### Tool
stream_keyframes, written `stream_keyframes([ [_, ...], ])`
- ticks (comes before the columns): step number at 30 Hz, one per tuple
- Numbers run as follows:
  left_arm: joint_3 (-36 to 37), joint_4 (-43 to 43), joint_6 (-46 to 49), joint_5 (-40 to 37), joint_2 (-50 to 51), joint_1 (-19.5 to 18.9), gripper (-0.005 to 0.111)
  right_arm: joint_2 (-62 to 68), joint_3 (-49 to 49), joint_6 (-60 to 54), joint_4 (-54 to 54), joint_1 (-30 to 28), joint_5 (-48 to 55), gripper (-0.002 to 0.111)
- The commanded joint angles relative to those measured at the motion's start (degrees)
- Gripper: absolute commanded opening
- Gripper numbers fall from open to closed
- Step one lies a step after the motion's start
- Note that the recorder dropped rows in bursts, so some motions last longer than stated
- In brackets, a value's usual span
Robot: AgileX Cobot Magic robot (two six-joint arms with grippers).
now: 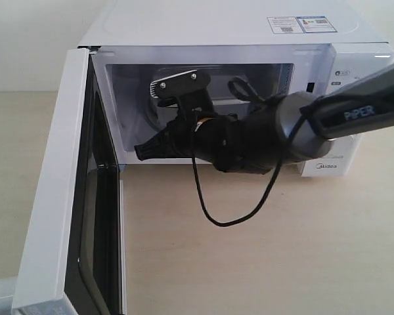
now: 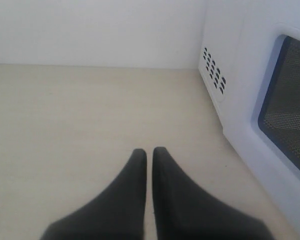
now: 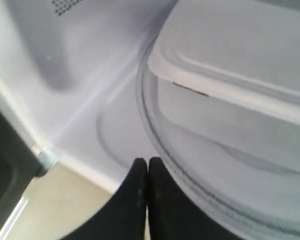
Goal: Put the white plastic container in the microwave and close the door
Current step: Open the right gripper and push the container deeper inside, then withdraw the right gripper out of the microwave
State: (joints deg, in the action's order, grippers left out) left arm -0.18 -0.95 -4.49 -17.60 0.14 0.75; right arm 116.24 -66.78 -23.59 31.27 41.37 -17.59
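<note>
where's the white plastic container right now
The white plastic container sits on the glass turntable inside the microwave, seen in the right wrist view just beyond the shut right gripper.

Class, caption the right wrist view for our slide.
Shut pincer at the microwave, white plastic container on its glass turntable.

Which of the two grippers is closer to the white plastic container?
The right gripper: it points at the white plastic container inside the microwave. The left gripper hangs over the table, outside the microwave.
</note>
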Motion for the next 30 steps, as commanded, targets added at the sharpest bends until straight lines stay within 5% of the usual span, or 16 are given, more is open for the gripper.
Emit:
stream_keyframes([
  [1,0.18,0.27,-0.19,0.04,-0.14,-0.19,0.004,-6.45,5.04,-0.99,0.12,0.19,3.92,0.000],
  [19,0.18,0.27,-0.19,0.04,-0.14,-0.19,0.004,-36.03,23.04,2.46,1.54,0.30,36.60,0.000],
  [30,0.18,0.27,-0.19,0.04,-0.14,-0.19,0.004,-54.14,23.79,6.87,-1.18,0.30,57.26,0.000],
])
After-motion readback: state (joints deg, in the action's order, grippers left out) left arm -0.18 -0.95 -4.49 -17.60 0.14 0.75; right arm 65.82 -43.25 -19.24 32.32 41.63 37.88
